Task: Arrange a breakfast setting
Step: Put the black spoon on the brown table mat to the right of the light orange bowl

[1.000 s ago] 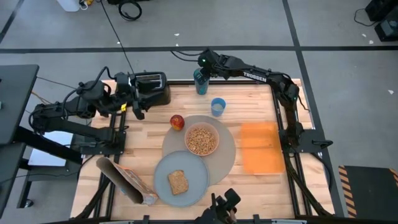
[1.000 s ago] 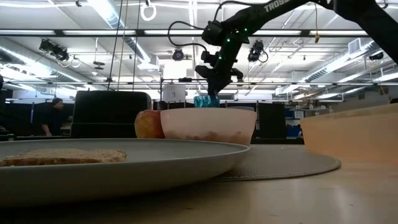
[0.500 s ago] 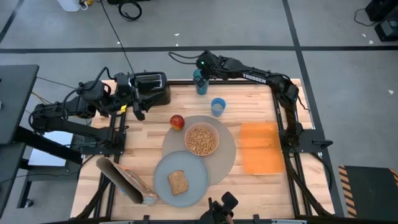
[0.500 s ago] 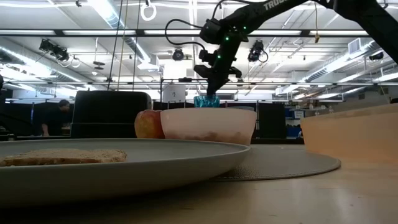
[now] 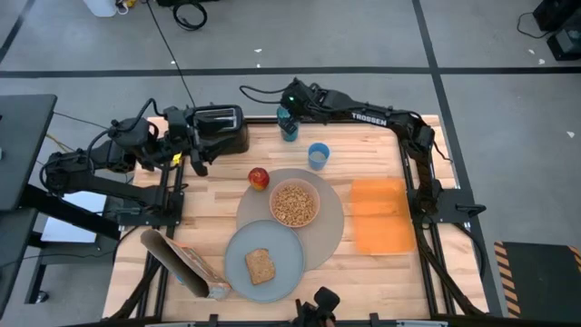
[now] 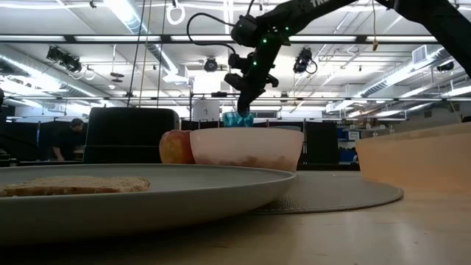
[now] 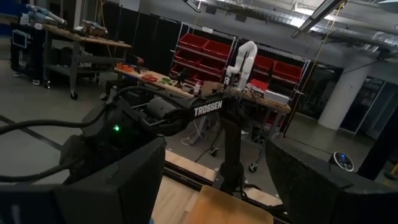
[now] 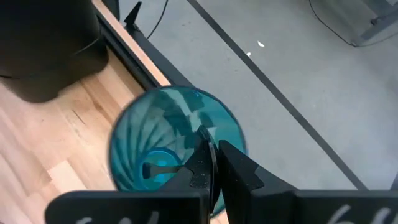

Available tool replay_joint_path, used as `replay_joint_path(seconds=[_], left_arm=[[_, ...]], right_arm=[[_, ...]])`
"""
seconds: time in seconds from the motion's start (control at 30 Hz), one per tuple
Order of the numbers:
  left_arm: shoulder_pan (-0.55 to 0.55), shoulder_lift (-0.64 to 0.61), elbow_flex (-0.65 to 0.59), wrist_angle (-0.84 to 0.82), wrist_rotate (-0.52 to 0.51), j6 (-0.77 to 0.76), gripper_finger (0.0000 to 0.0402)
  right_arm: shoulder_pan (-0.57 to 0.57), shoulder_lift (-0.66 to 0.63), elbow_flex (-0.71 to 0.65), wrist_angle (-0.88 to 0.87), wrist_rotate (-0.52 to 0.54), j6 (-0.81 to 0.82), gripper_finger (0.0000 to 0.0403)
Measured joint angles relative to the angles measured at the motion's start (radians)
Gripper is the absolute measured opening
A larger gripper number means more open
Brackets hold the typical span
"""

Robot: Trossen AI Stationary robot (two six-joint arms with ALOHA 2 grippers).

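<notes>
My right gripper (image 5: pixel 289 116) is at the table's far edge, shut on a teal translucent tumbler (image 5: pixel 288 128), which also shows in the right wrist view (image 8: pixel 161 137) and the low view (image 6: pixel 237 118). A small grey piece (image 8: pixel 154 168) lies at the tumbler's bottom; I cannot tell whether it is the spoon. The pink bowl (image 5: pixel 317 213) of cereal (image 5: pixel 292 203) and the grey plate (image 5: pixel 238 254) with toast (image 5: pixel 260 266) sit on the round placemat (image 5: pixel 332 232). The apple (image 5: pixel 259 178) and the light-blue cup (image 5: pixel 318 155) stand beside it. My left gripper (image 5: pixel 197 160) is open and empty by the toaster. My right gripper holds the tumbler by its wall near the rim (image 8: pixel 233 134). One finger (image 8: pixel 203 155) is inside and the other (image 8: pixel 242 171) is at the outside. The fingers come from above, pointing down. The bowl hides the tumbler's foot, so I cannot tell whether it is lifted.
The black toaster (image 5: pixel 222 130) stands at the far left, close to the tumbler. The orange mat (image 5: pixel 379 215) lies at the right. A bread bag (image 5: pixel 182 263) lies at the near left corner. Bare wood shows between the toaster and the apple.
My right gripper has gone a little toward the table's left edge along the far edge, and the teal tumbler has gone with it, staying upright.
</notes>
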State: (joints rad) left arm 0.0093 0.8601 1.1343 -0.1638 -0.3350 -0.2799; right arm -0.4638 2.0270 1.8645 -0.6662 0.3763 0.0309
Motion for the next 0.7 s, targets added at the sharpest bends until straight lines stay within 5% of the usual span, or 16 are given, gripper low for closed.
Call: replay_joint_path(seconds=[0.7], left_arm=[[0.0, -0.006, 0.0, -0.062, 0.043, 0.004, 0.0286]], right_arm=[[0.073, 0.0, 0.092, -0.06, 0.089, -0.137, 0.0023]])
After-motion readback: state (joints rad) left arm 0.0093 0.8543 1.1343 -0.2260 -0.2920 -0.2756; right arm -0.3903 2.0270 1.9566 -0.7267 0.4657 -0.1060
